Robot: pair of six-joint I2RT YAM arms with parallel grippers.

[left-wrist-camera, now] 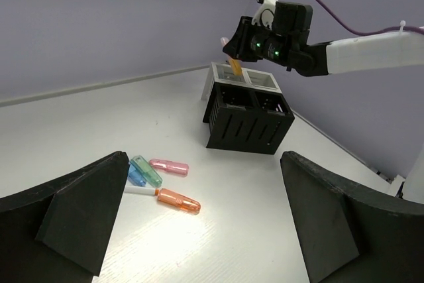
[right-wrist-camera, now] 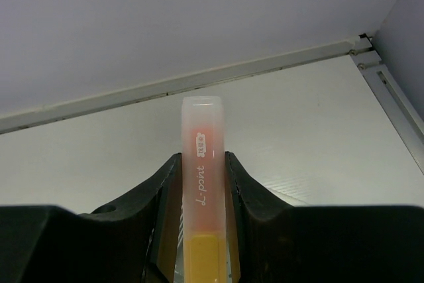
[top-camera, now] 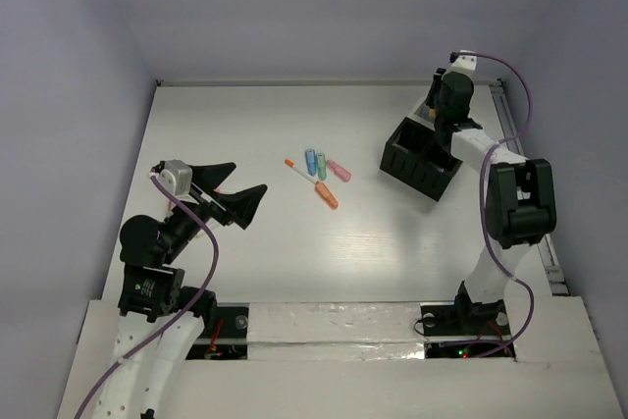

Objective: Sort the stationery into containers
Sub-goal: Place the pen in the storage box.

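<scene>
Right gripper [right-wrist-camera: 202, 164] is recorded as closed on a marker [right-wrist-camera: 201, 138]. The marker has a clear cap over an orange tip and a yellow barrel below, and is clamped between both fingers at the centre of the right wrist view, cap pointing up in frame. In the left wrist view, upper centre, this marker is held tilted just over the white tray [left-wrist-camera: 262, 83], which is joined to the far side of the black box [left-wrist-camera: 245, 127]; contact with the tray rim cannot be determined. In the top view the box is located at right of centre on the table [top-camera: 196, 125]. Five loose pieces are noted near the middle of the top view, well apart from the box: a white pen [top-camera: 297, 170] with an orange end, a blue stub [top-camera: 310, 158] and a green stub [top-camera: 321, 165] lying side by side, a pink stub [top-camera: 340, 171] just right of them, and an orange stub [top-camera: 327, 195] lowest in frame, close to the pen's tip. Left gripper [top-camera: 247, 180] is seen at lower left of the top view — jaws spread wide, nothing held, clear of the loose pieces.
</scene>
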